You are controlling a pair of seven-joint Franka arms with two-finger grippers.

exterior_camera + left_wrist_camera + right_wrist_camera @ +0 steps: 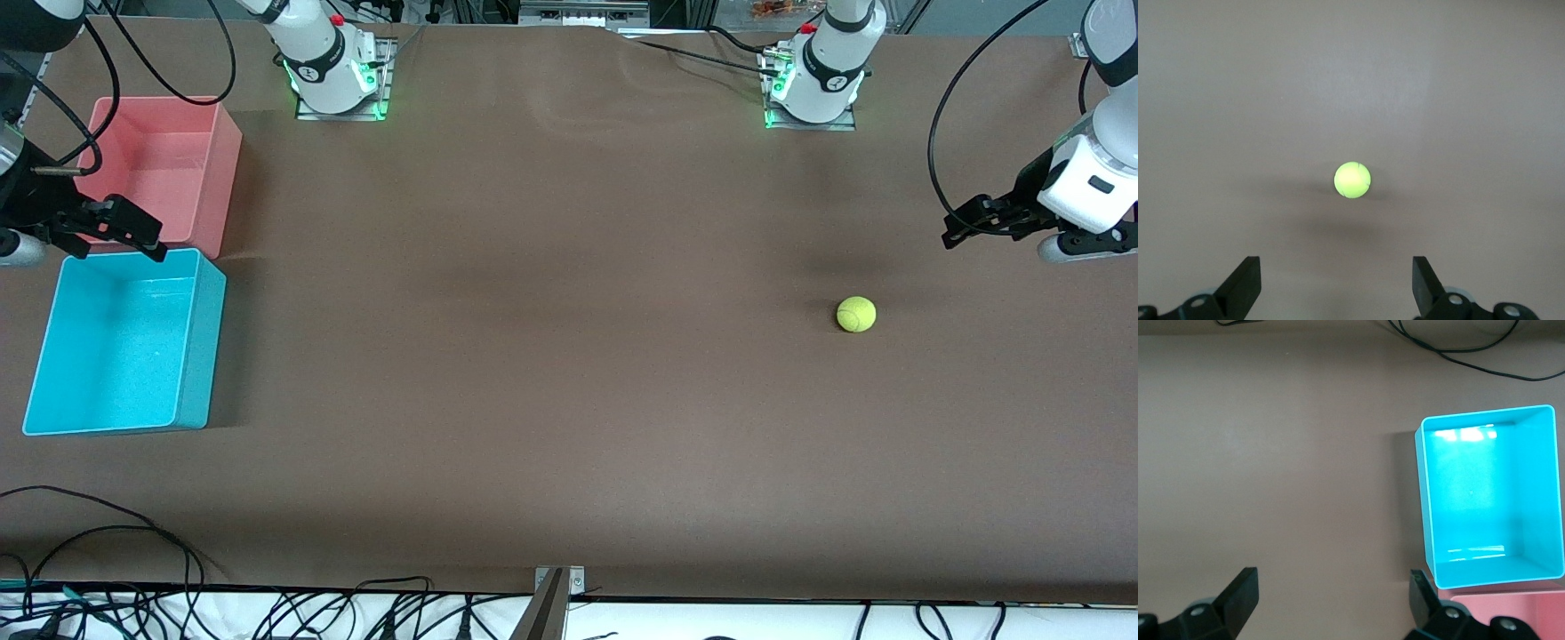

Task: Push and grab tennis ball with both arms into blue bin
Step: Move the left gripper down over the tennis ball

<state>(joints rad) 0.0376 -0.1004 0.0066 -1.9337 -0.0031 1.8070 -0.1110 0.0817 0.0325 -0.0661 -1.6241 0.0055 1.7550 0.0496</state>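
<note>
Left pincer (965,224) wide open, empty, aloft with tennis ball (856,314) on desk (551,356) ahead; right pincer (124,233) likewise open, empty, high over desk beside blue bin (191,356); risk: off-centre push rolls ball astray.

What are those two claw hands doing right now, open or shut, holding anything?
Left gripper: open, empty, up over the table near the tennis ball.
Right gripper: open, empty, high over the table beside the blue bin.
</note>
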